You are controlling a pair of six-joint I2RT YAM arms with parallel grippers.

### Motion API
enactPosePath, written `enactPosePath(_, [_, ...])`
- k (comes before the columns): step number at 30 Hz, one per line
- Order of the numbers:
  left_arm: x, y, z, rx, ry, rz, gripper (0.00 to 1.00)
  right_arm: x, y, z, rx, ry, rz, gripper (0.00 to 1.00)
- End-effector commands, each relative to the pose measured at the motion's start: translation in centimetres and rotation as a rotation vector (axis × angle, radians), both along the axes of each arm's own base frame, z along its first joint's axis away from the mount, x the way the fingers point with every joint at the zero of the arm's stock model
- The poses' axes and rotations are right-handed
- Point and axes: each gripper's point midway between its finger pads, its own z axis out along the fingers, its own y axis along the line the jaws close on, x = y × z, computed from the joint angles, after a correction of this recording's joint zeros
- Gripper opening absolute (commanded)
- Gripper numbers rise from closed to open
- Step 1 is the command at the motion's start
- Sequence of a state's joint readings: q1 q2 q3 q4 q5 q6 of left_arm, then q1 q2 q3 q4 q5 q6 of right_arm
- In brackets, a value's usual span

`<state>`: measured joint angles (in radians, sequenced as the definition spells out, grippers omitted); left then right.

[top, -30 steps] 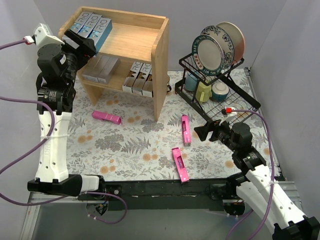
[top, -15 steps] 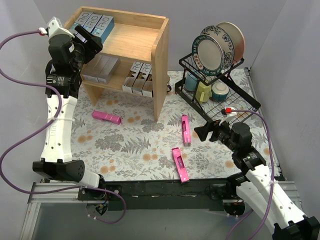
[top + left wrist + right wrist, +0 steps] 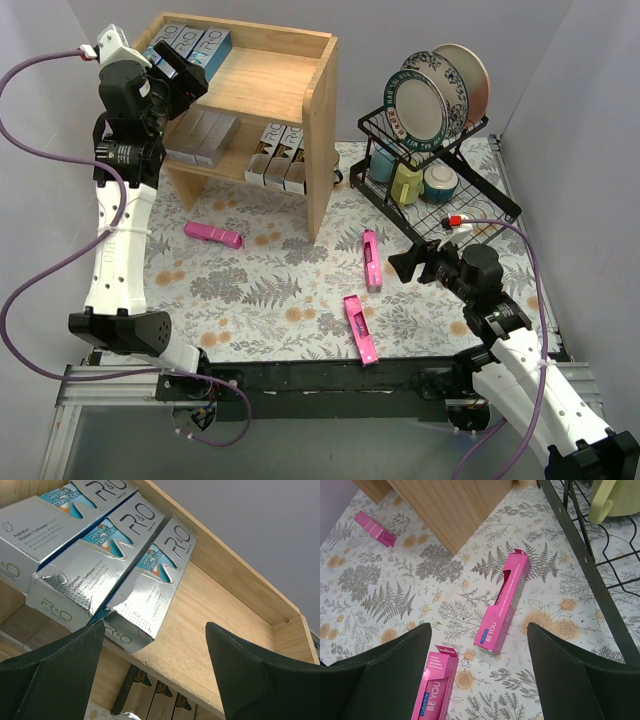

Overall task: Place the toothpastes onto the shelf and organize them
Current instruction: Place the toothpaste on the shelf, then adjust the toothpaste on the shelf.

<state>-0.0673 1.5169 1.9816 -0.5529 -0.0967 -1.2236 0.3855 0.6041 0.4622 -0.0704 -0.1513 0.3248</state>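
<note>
The wooden shelf (image 3: pixel 300 90) stands at the back left. Three silver cartons with teal lettering (image 3: pixel 190 45) lie side by side on its top tier, also in the left wrist view (image 3: pixel 150 575). Plain silver cartons (image 3: pixel 200 135) and brown-gold cartons (image 3: pixel 282 155) sit on the lower tier. Three pink cartons lie on the table (image 3: pixel 213 234), (image 3: pixel 372 259), (image 3: pixel 360 328). My left gripper (image 3: pixel 185 75) is open and empty at the top tier's front-left edge (image 3: pixel 155 672). My right gripper (image 3: pixel 410 265) is open and empty above two pink cartons (image 3: pixel 505 605), (image 3: pixel 437 690).
A black wire dish rack (image 3: pixel 440 170) with plates, mugs and bowls stands right of the shelf, close to my right gripper. Its frame (image 3: pixel 590 555) and a yellow-green mug (image 3: pixel 615 500) show in the right wrist view. The floral cloth (image 3: pixel 270 290) covers the table.
My left arm has straightened and its gripper has moved back and right, against the front of the top tier. The silver-teal cartons sit further back. The right arm has not moved.
</note>
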Motion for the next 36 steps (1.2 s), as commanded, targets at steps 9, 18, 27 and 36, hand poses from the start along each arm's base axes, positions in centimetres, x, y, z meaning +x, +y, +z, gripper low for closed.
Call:
enactPosePath(9, [-9.5, 3.4, 4.6, 0.264, -0.178, 0.109, 0.93, 0.4, -0.1, 1.8, 0.004, -0.056, -0.006, 0.85])
enactPosePath(18, [-13.1, 4.3, -2.5, 0.231, -0.07, 0.14, 0.98, 0.1, -0.2, 1.9, 0.004, -0.047, -0.006, 0.85])
enactPosePath(27, [-11.1, 2.2, 2.2, 0.093, -0.181, 0.063, 0.98, 0.1, 0.2, 2.5, 0.017, -0.052, 0.011, 0.84])
enactPosePath(36, [-4.8, 1.5, 2.5, -0.045, -0.18, 0.063, 0.98, 0.0, -0.4, 2.8, -0.001, -0.067, -0.009, 0.84])
